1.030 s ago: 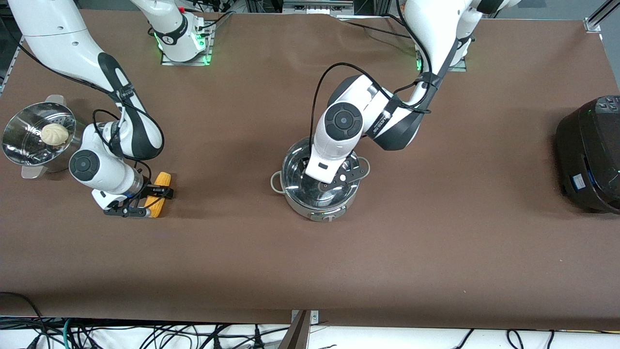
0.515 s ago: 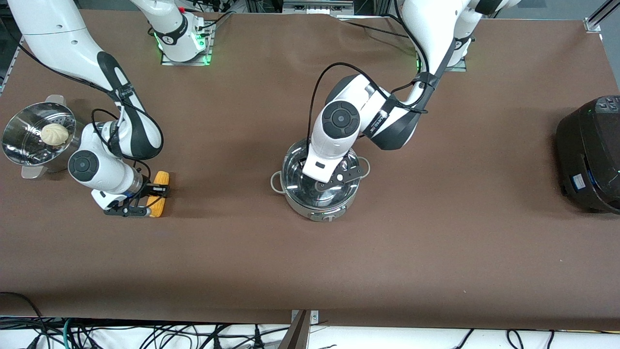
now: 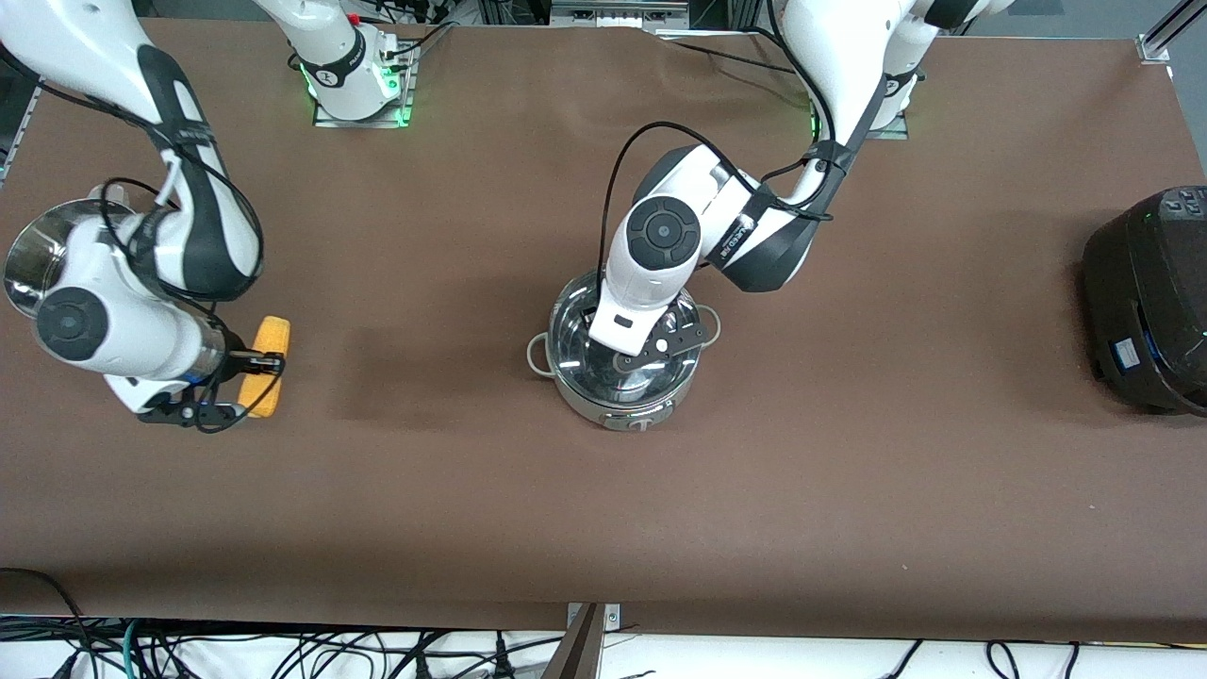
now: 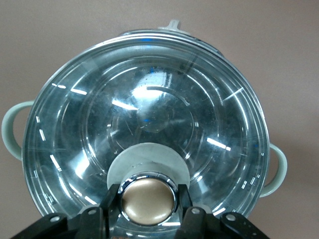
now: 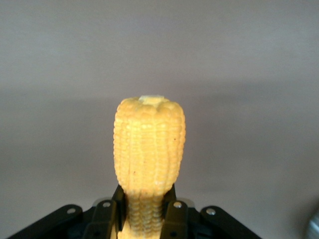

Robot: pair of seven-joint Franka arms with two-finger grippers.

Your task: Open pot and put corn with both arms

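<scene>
Toward the right arm's end of the table, the tapered yellow corn cob (image 3: 261,367) is held clamped in the right gripper (image 3: 247,382), well apart from the shiny round stainless-steel pot (image 3: 624,356) at mid-table, whose glass lid's knob (image 4: 148,200) is pinched by the left gripper (image 4: 148,209).

Pot (image 3: 624,396): polished steel, mirror-glossy. Lid (image 4: 144,124): clear glass, smooth, bright glints; steel rim. Lid knob (image 4: 148,200): brushed gold metal, satin, chrome collar. Corn (image 5: 149,149): yellow kernels, bumpy, waxy sheen. Counter (image 3: 849,490): brown cloth-like cover, matt. Cooker (image 3: 1150,302): black plastic, glossy. Arms: white glossy plastic shells, black matt joints.
</scene>
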